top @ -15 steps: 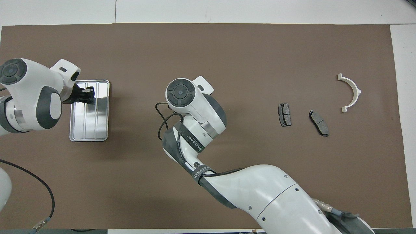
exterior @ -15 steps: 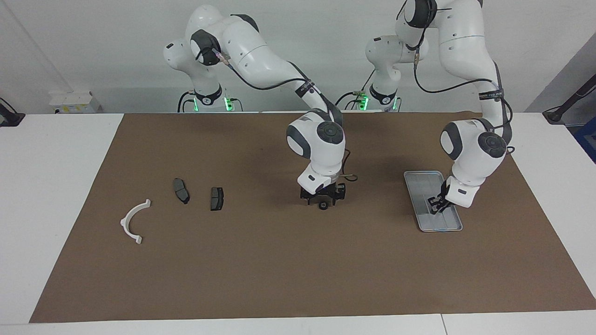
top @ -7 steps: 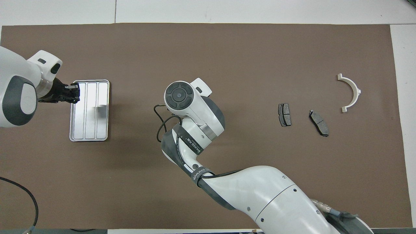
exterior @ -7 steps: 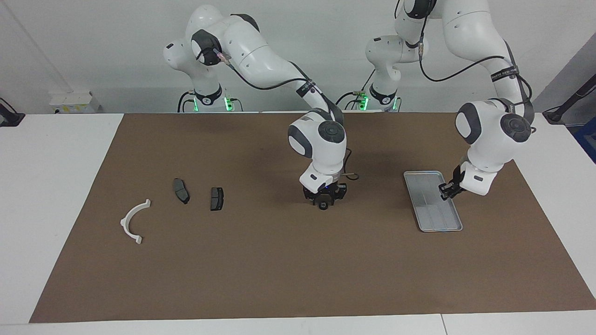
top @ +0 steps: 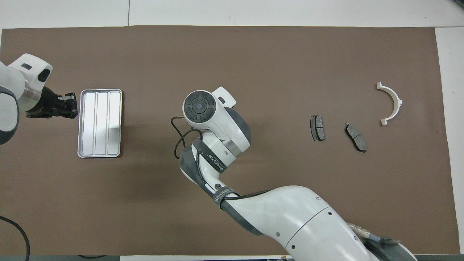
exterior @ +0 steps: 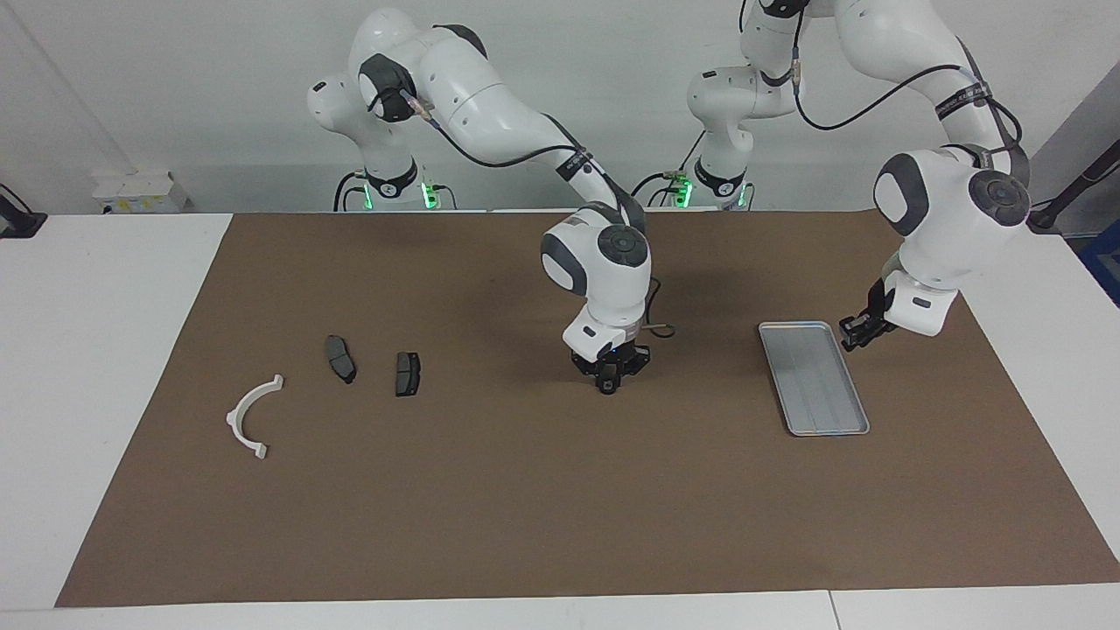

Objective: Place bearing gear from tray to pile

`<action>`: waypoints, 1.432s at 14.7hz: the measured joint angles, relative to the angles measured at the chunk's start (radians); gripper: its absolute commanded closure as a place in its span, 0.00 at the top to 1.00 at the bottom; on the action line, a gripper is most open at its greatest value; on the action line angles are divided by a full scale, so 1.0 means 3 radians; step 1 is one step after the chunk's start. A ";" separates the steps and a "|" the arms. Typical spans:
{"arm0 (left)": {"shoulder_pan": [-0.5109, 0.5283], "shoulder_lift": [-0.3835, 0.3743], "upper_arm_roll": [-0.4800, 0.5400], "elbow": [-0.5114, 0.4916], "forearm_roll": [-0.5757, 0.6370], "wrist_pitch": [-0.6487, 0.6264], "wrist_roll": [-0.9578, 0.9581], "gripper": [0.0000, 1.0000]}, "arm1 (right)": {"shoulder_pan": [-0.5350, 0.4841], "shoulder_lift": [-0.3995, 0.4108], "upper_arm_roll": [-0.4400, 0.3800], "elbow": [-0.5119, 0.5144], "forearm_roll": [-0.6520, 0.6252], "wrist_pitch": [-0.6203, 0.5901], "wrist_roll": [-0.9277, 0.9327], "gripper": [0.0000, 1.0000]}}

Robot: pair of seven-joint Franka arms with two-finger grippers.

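Note:
The small black bearing gear (exterior: 606,387) sits on the brown mat in the middle of the table, and my right gripper (exterior: 609,376) is shut on it from above. In the overhead view the right wrist (top: 199,106) hides both. The silver tray (exterior: 814,378) lies toward the left arm's end and holds nothing I can see; it also shows in the overhead view (top: 99,123). My left gripper (exterior: 854,334) hangs in the air just off the tray's edge. The pile lies toward the right arm's end: a white half-ring bracket (exterior: 249,416) and two dark brake pads (exterior: 340,358) (exterior: 407,373).
The brown mat (exterior: 525,490) covers most of the white table. A black cable loops out from the right wrist (top: 177,136). The pile also shows in the overhead view: the bracket (top: 392,103) and the pads (top: 317,127) (top: 355,136).
My right gripper has closed from wide open onto the bearing gear. My left gripper has lifted out of the tray and drawn back off its edge.

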 measured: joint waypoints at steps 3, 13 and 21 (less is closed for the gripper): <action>-0.0015 -0.0049 -0.0057 0.0000 -0.0010 -0.0043 -0.0212 0.00 | -0.0023 -0.0087 -0.0040 0.0024 -0.0007 -0.0152 -0.0005 0.00; -0.0977 -0.0008 -0.0125 -0.0004 -0.0078 0.0207 -0.1685 0.00 | -0.1477 -0.0896 -0.0072 0.0068 -0.0005 -0.1181 -0.2165 0.00; -0.1812 0.0969 -0.0119 0.0244 -0.0068 0.1025 -0.2729 0.00 | -0.2356 -0.1095 -0.0059 -0.0790 0.0052 -0.0581 -0.3415 0.00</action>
